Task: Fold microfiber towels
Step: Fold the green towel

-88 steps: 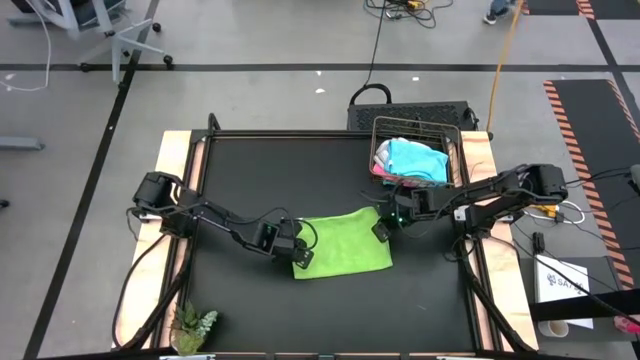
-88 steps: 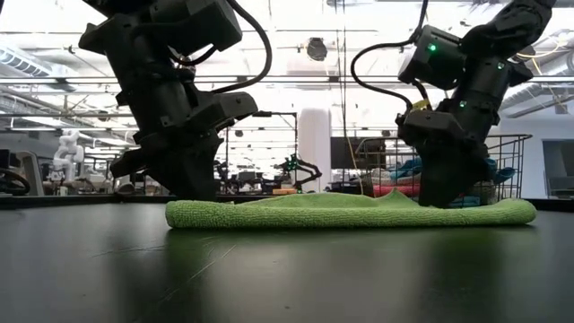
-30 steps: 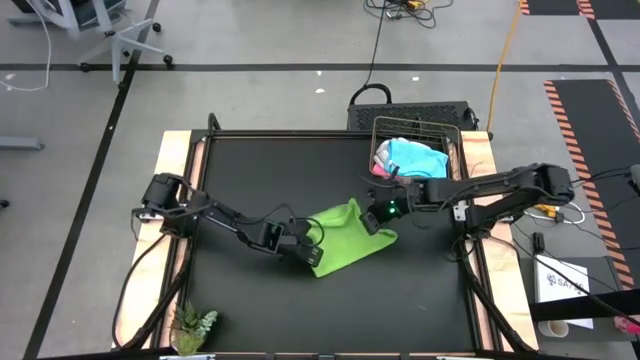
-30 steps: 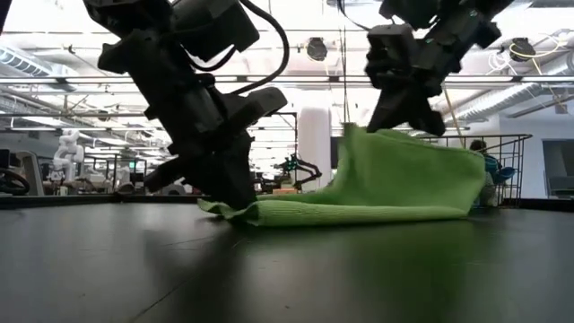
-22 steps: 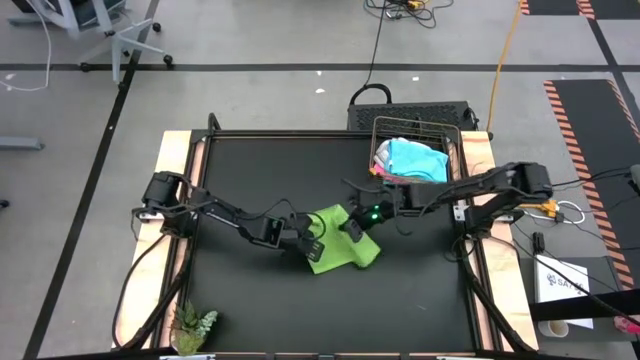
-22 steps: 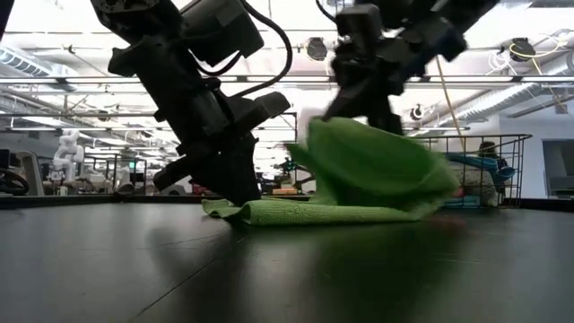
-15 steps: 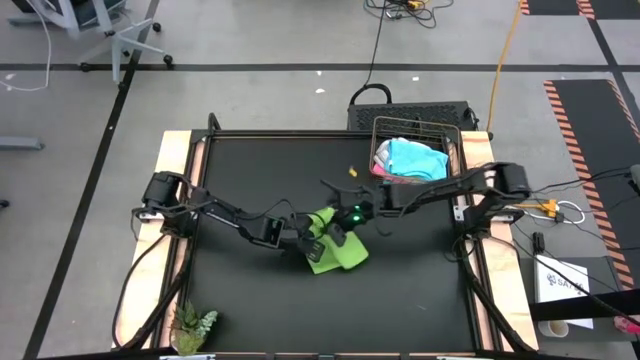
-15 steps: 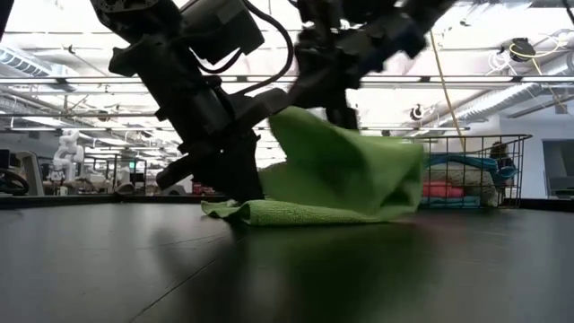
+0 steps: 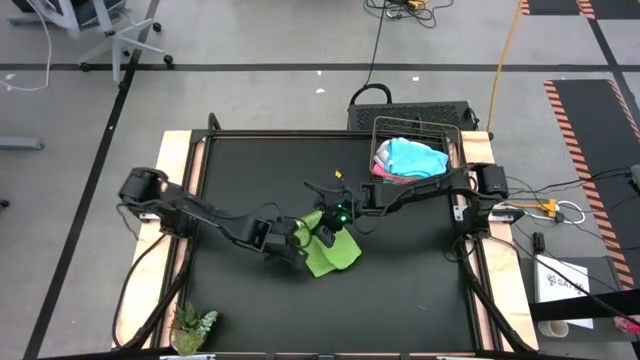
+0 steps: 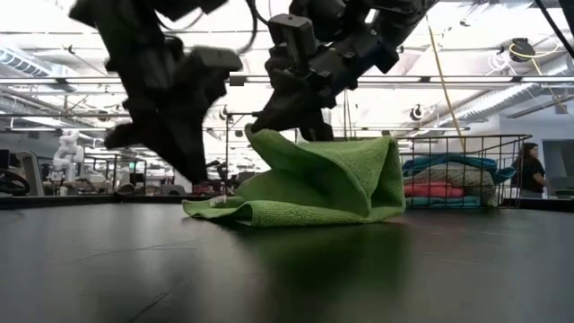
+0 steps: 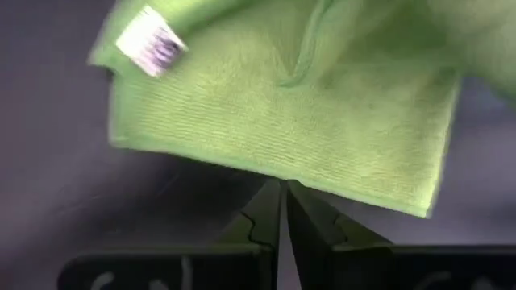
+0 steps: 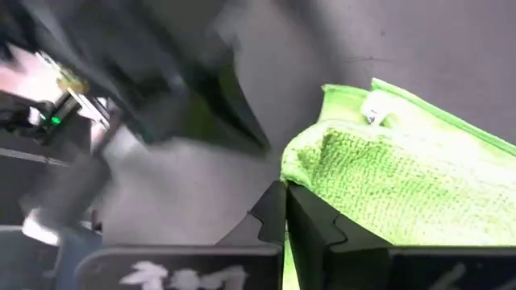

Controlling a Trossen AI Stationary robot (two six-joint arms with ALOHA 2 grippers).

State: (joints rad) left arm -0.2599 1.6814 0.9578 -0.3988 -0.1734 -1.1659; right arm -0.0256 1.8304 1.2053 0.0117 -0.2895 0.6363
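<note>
A lime green microfiber towel (image 9: pixel 335 255) lies at the table's middle, half folded over itself. Its lower layer (image 10: pixel 269 213) rests flat on the table, and its upper layer (image 10: pixel 332 170) arches up from the fold at the right. My right gripper (image 10: pixel 273 126) is shut on the raised end above the towel's left part. My left gripper (image 10: pixel 199 175) is shut and hangs just above the towel's left edge (image 11: pixel 266 165), where a white tag (image 11: pixel 149 44) shows. My left gripper's shut fingertips (image 11: pixel 284 193) stand right at the towel's edge; I cannot tell whether they touch it. My right gripper pinches the towel's raised end (image 12: pixel 322 161) between its two fingers. It comes slanting down from the table's right. That end is lifted clear, and the cloth slopes slack down to the fold (image 10: pixel 390 179).
A wire basket (image 9: pixel 452 150) at the far right holds more folded towels, light blue (image 9: pixel 415 158) and pink. A small green plant (image 9: pixel 192 325) stands at the near left corner. A person (image 10: pixel 531 170) shows in the room beyond the table.
My right gripper has carried the towel's right end toward the table's left, above the lower layer, so the towel is folded over. The lower layer has stayed on the table. My left gripper has risen from the towel's left edge.
</note>
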